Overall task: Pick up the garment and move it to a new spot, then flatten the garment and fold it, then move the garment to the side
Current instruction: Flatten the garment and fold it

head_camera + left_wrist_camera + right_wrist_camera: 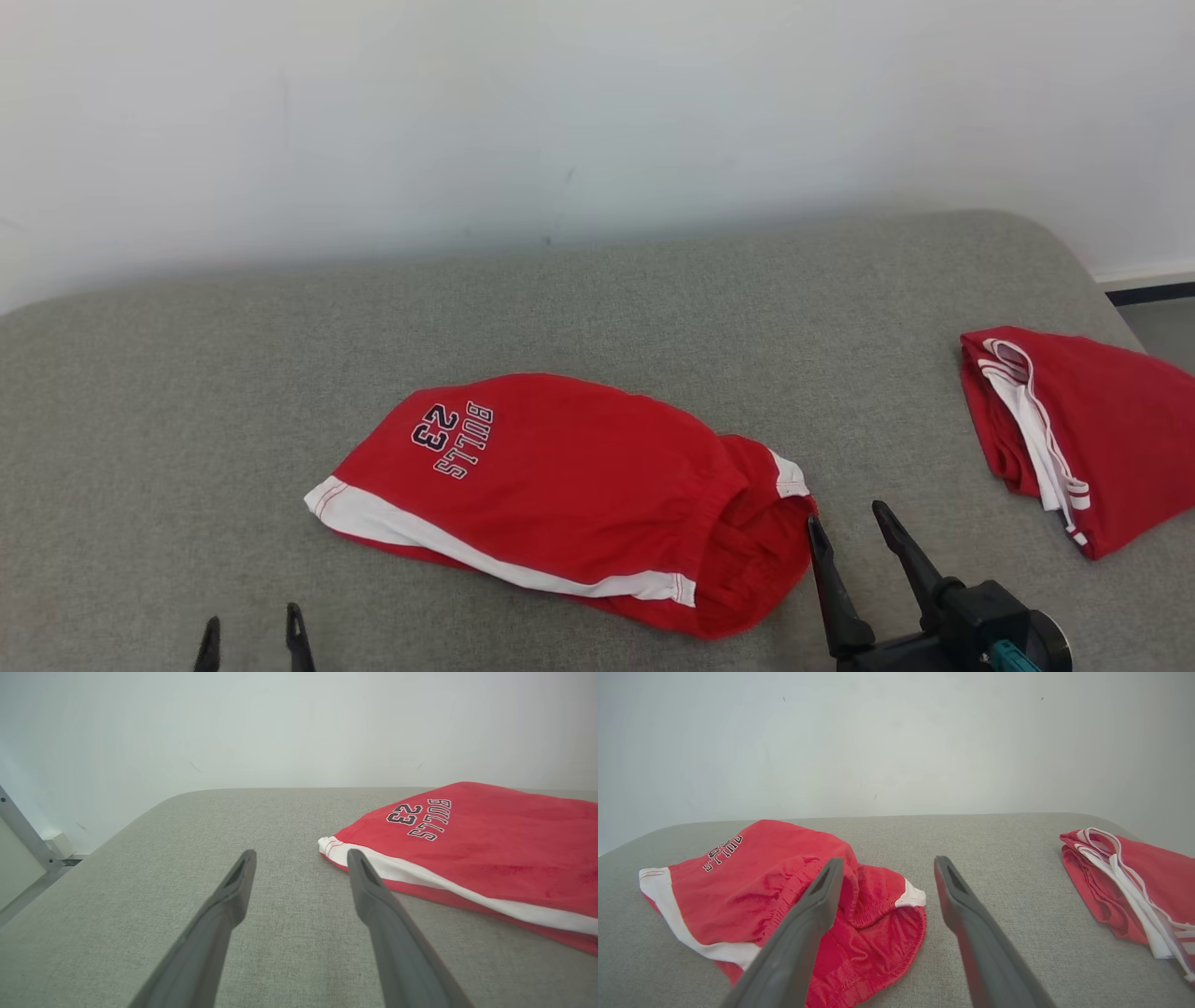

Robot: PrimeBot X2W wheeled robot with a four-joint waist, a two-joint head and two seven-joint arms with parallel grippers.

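i see a folded red garment (1111, 420) lying near the right edge of the grey padded surface (597, 308), white wall (597, 112) behind.

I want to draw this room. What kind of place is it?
Probably a plain room set up for folding clothes: a grey fabric-covered surface against a bare white wall, with red white-trimmed shorts and a folded red garment on it.

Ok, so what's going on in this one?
A two-armed robot is working on the red Bulls shorts, which appear folded in half on the grey padded surface. Neither arm is holding them. The left gripper sits off their white-trimmed hem end and the right gripper is by the waistband, both with fingers spread. A second red garment lies folded near the surface's right edge.
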